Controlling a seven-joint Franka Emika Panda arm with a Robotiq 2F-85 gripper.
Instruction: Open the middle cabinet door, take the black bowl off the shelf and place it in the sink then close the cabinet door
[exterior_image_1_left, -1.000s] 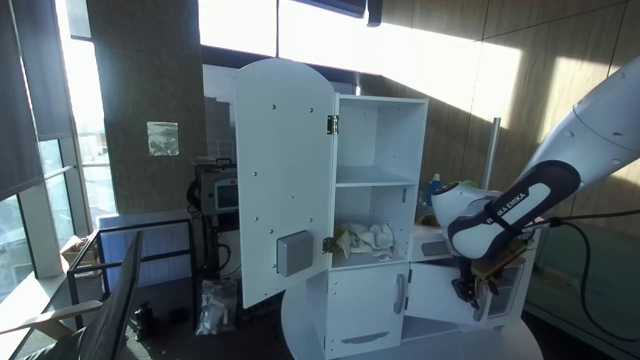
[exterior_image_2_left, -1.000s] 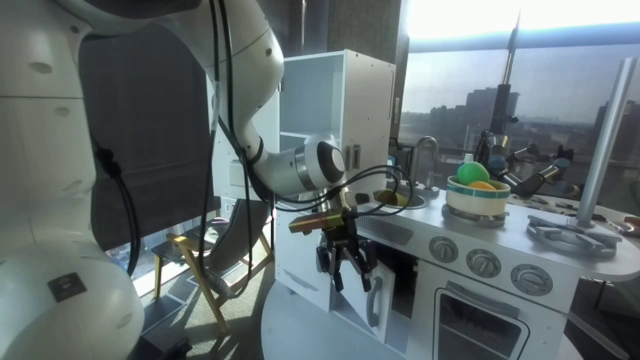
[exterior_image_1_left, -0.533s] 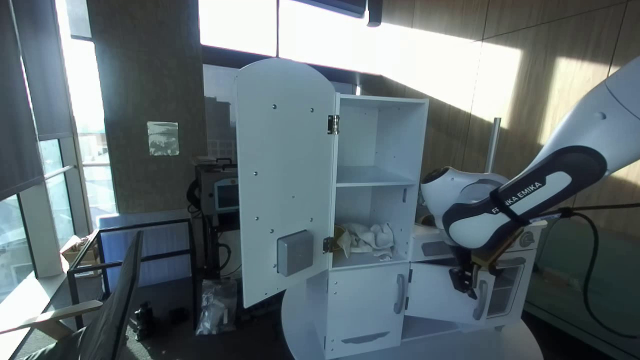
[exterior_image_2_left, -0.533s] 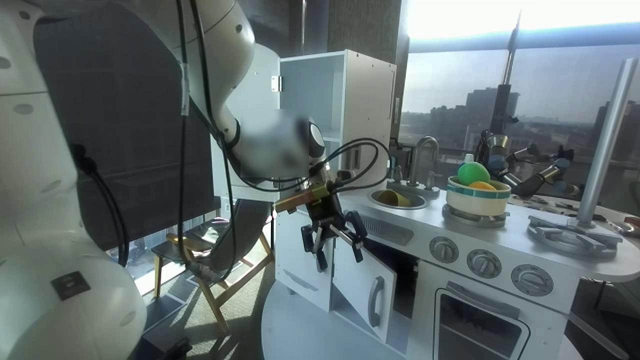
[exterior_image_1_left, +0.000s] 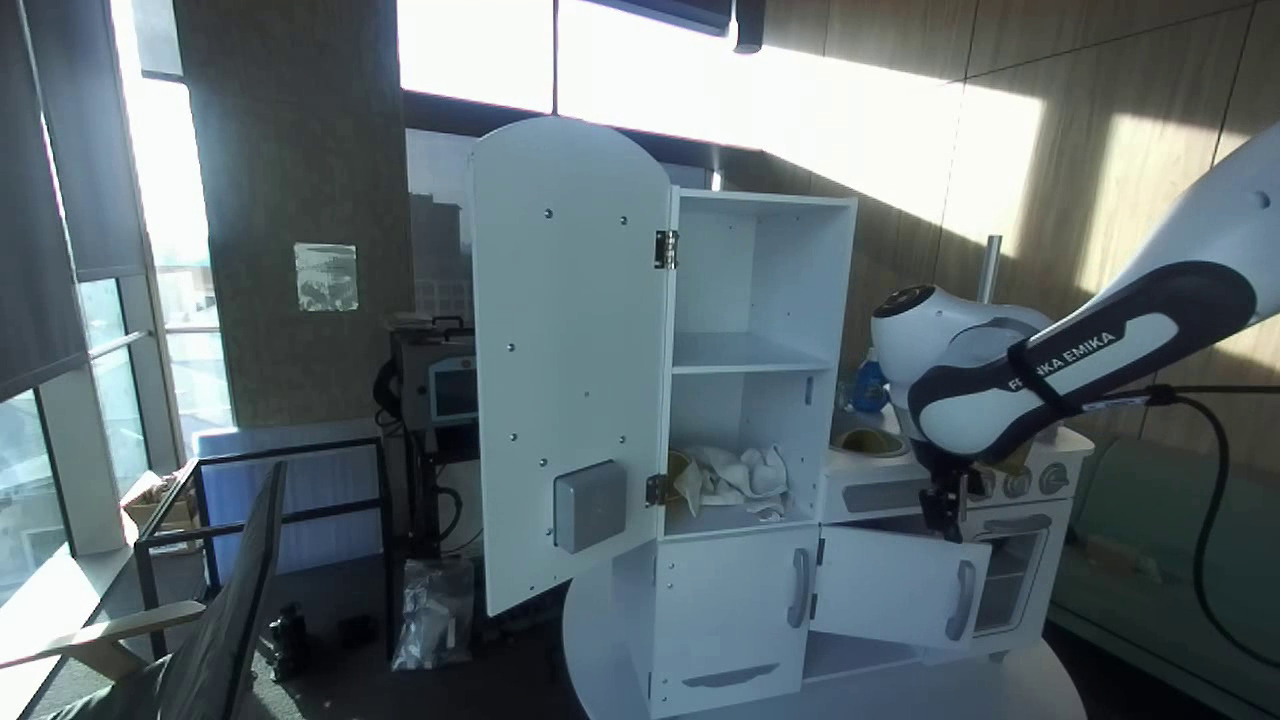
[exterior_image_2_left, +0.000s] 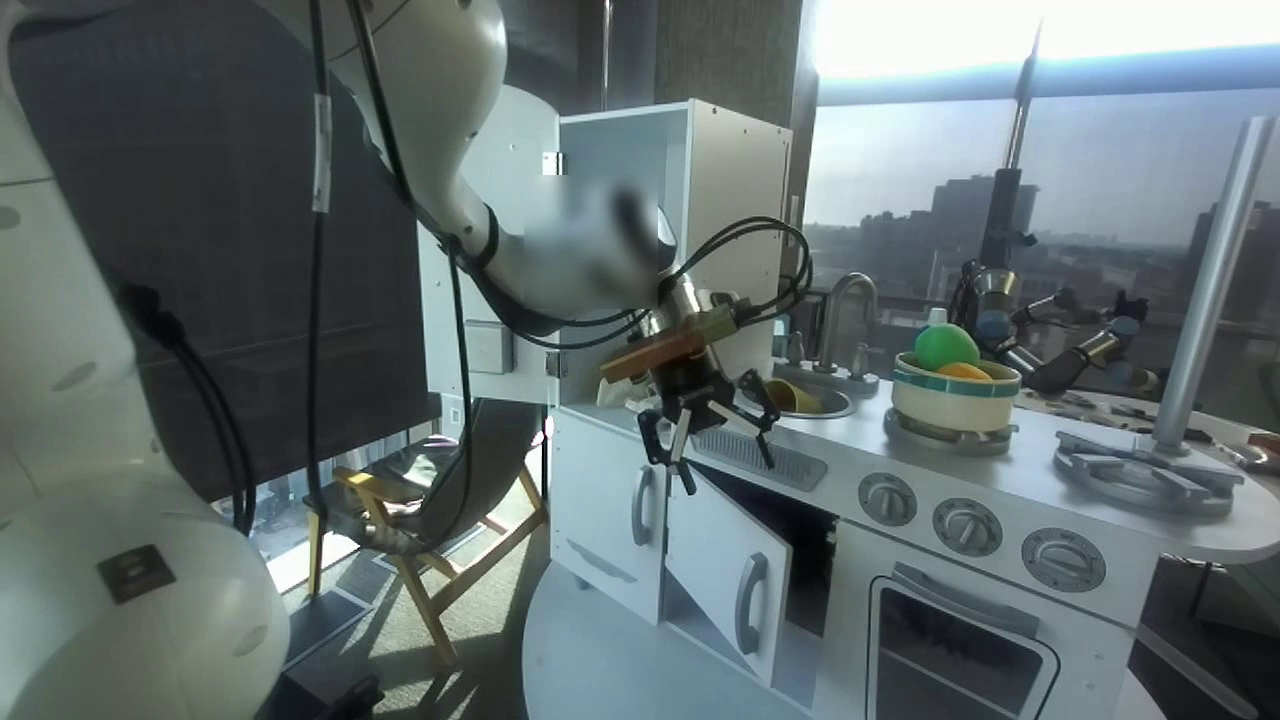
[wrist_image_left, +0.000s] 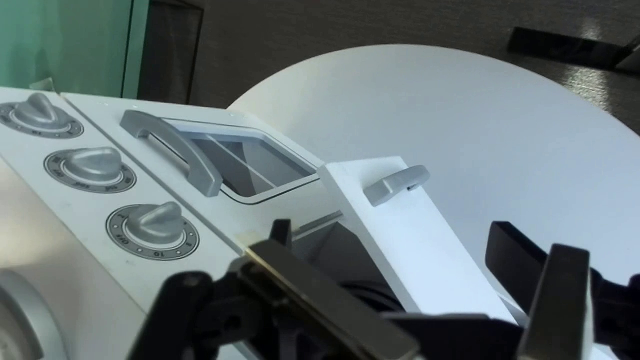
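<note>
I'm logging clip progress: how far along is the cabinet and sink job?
Done: the middle cabinet door stands ajar. In hand: no grasp yet; the open gripper hangs near the door's top edge. Left: take the black bowl, perhaps the dark curved shape inside in the wrist view, put it in the sink, where a yellow piece shows but no black bowl, and close the door.

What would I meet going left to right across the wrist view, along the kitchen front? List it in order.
Leftmost knob, middle knob, rightmost knob, oven window, open middle cabinet door.
</note>
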